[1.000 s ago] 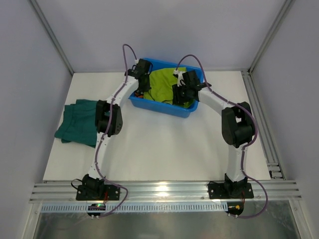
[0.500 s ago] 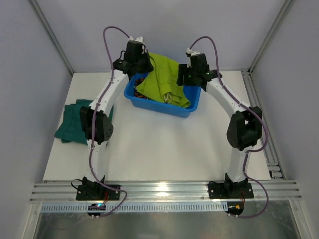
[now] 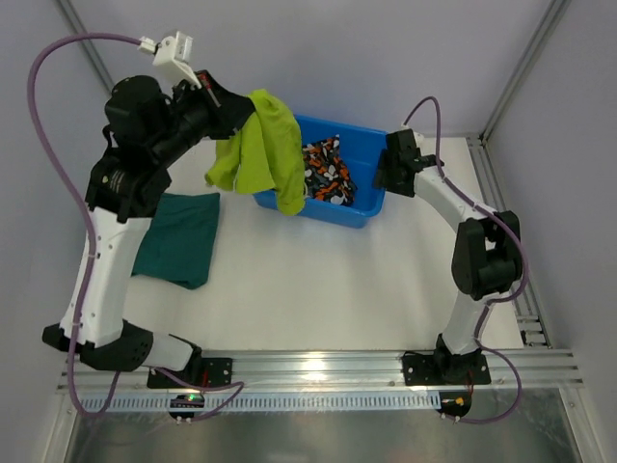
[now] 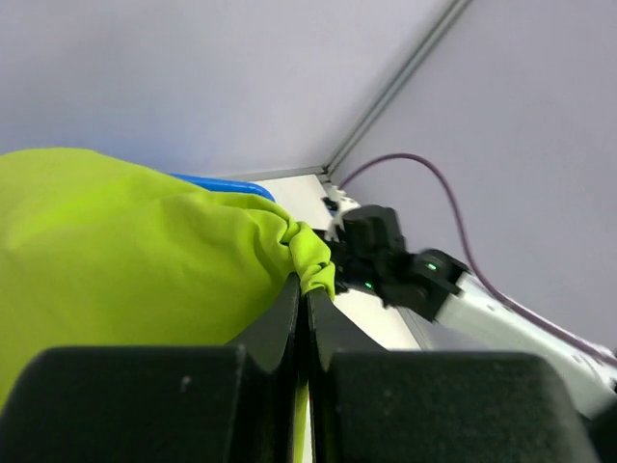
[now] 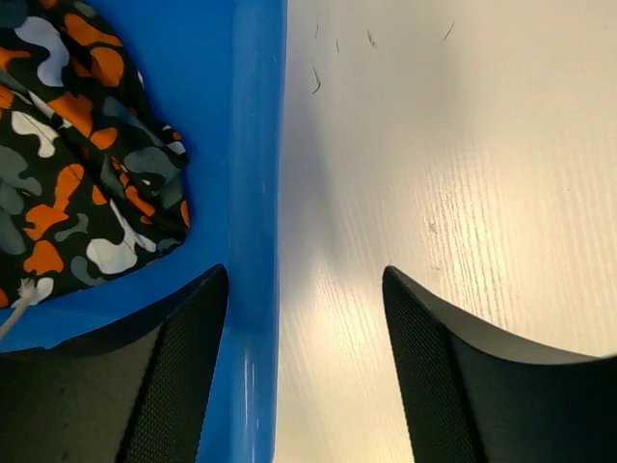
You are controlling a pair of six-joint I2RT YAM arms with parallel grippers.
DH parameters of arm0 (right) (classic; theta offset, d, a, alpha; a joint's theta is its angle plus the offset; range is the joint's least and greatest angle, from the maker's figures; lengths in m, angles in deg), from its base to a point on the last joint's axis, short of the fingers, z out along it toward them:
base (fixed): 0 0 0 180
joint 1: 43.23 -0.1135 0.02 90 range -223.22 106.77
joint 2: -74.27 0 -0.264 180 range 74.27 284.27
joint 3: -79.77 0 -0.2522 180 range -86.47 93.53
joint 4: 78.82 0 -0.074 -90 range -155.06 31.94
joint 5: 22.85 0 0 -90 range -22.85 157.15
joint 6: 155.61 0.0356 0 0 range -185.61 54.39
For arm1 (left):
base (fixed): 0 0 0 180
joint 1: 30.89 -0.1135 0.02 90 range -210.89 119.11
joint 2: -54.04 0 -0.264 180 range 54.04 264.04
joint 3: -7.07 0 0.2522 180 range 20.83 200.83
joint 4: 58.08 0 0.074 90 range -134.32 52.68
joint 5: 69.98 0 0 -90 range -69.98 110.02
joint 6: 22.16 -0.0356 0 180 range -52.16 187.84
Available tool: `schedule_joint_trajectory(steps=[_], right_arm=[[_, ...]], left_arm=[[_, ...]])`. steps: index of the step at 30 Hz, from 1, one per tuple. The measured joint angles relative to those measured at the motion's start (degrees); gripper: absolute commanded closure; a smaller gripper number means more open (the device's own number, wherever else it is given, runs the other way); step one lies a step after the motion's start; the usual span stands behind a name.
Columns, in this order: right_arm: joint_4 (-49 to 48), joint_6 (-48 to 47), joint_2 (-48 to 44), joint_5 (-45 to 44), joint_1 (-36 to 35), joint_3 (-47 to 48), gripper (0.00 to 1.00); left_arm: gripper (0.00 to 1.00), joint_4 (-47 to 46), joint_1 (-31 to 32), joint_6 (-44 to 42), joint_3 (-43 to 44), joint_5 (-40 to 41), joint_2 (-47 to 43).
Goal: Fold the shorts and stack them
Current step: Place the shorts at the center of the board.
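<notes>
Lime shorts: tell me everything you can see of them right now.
The lime shorts are soft, plain yellow-green cloth, bunched, creased and unfolded. They hang in the air from the left claw, which is shut on a pinched fold at their top. Two loose lobes droop downward, the longer one over the left end of the blue tub; whether it touches the tub cannot be told. Nothing else is seen touching them.

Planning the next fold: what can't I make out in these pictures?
- lime shorts: bunched in the left hand; shape unreadable, top and left wrist views.
- camouflage shorts: crumpled in the blue tub; lime cloth covers the tub's left part, top view.
- teal shorts: left edge behind the left arm, top view.
</notes>
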Motion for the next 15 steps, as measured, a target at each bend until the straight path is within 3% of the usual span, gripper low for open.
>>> schedule_joint_trajectory(steps=[2, 9, 15], right_arm=[[-0.8, 0.5, 2.8, 0.6, 0.1, 0.2, 0.40], [-2.4, 3.7, 11.0, 4.6, 0.9, 5.5, 0.95], [-3.5, 6.4, 15.1, 6.6, 3.5, 10.7, 0.96]], left_arm=[[1.00, 0.1, 0.0, -0.1, -3.1, -1.4, -4.5], [1.00, -3.2, 0.5, 4.2, -14.5, -14.0, -11.2], [1.00, -3.1, 3.9, 5.9, -19.1, -18.7, -9.8]])
